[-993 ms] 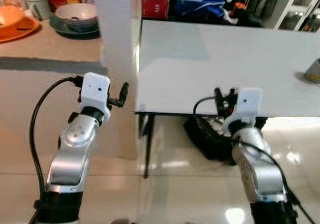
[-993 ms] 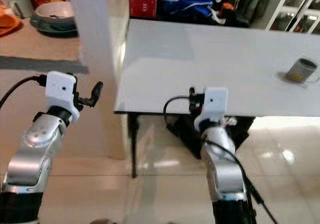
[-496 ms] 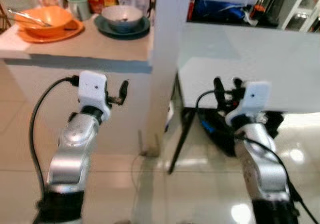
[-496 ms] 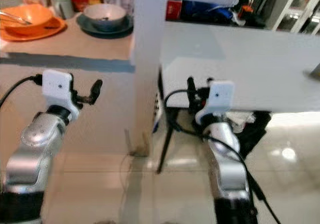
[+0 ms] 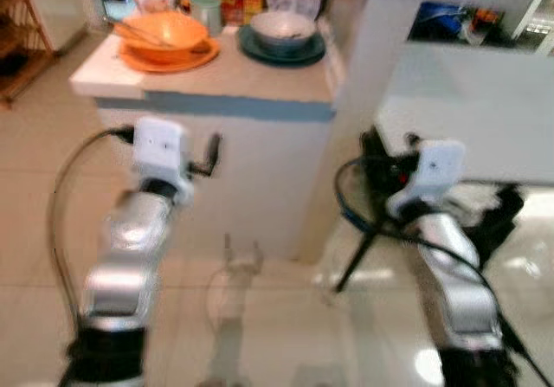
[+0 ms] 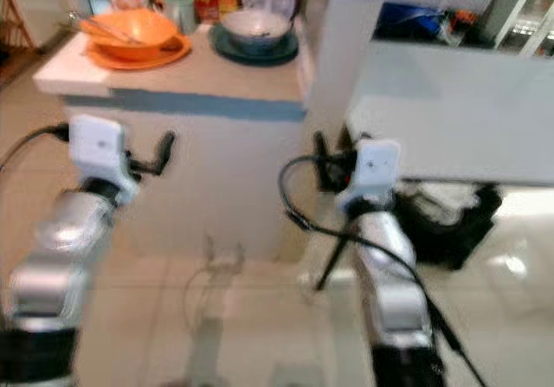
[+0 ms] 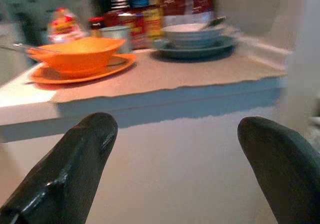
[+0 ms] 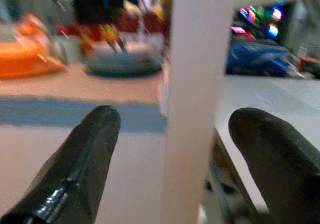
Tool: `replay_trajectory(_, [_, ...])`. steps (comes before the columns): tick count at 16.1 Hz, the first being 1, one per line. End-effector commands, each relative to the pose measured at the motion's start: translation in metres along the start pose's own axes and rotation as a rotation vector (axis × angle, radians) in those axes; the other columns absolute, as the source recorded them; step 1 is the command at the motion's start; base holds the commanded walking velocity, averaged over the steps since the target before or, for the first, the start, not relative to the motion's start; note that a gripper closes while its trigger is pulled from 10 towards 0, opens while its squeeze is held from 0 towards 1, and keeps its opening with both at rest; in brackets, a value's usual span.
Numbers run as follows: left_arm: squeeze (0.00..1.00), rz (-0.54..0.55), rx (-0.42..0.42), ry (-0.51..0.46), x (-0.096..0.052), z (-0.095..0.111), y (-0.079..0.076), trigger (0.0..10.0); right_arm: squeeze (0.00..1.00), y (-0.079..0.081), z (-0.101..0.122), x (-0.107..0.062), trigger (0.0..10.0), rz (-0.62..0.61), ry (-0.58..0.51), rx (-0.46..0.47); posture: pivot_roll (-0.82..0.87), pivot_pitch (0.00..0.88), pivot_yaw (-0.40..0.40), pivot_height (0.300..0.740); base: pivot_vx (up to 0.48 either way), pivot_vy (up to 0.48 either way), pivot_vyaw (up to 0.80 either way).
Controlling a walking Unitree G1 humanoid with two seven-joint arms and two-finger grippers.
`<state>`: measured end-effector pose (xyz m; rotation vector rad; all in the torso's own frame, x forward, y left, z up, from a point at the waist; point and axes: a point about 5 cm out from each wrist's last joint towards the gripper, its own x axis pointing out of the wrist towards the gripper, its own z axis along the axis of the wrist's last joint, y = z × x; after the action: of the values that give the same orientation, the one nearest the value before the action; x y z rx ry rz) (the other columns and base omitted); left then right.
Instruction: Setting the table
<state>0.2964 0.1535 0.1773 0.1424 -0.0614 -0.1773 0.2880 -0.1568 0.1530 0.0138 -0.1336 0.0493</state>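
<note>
Counter [image 5: 216, 80] edge ahead — grippers [image 7: 175, 149] spread

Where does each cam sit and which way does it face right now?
Left eye, head: down and forward at the counter; both silver arms show.
Right eye, head: same scene; orange bowl, grey bowl, white table.
Left wrist: along the open left claw at the counter edge and both bowls.
Right wrist: along the open right claw at the white pillar.
Shared: both wrist views catch the orange and grey bowls.
</note>
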Motion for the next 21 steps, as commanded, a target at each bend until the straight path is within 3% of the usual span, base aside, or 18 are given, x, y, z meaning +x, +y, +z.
replay_trajectory(1, [0.0,0.016,0.023,-0.019,0.001,0.007,0.004,10.0,0.0,0.001,0.006,0.002,10.0,0.0,-0.022,0.004,0.06,0.0,-0.075,0.74,0.0,0.48,0.0])
replay_trajectory(6, [0.0,0.017,0.024,-0.019,0.001,0.008,0.005,10.0,0.0,0.004,0.01,0.003,10.0,0.003,-0.031,0.011,0.06,0.0,-0.072,0.74,0.0,0.48,0.0])
replay_trajectory(9, [0.0,0.009,0.041,-0.021,0.001,0.01,0.004,10.0,0.0,0.006,0.012,0.003,10.0,0.005,-0.034,0.016,0.06,0.0,-0.07,0.74,0.0,-0.16,0.0])
replay_trajectory(11, [0.0,0.063,-0.02,-0.001,0.003,0.008,0.009,10.0,0.0,0.006,0.01,0.004,10.0,-0.009,-0.004,0.007,0.06,0.0,-0.069,0.74,0.0,-0.142,0.0])
replay_trajectory(12, [0.0,0.065,-0.083,-0.002,0.004,0.01,0.009,10.0,0.0,0.003,0.008,0.007,10.0,-0.055,0.025,-0.044,0.05,0.0,-0.069,0.74,0.0,0.0,0.0])
replay_trajectory(15, [0.0,0.06,-0.011,-0.018,0.005,0.012,0.009,10.0,0.0,0.0,0.013,0.009,10.0,-0.062,0.013,-0.101,0.05,0.003,-0.067,0.74,0.0,0.0,0.0])
replay_trajectory(21, [0.0,0.01,0.0,-0.054,0.006,0.019,0.004,10.0,0.0,0.001,0.018,0.012,10.0,-0.057,-0.026,-0.067,0.06,0.0,-0.063,0.74,0.281,0.0,0.0])
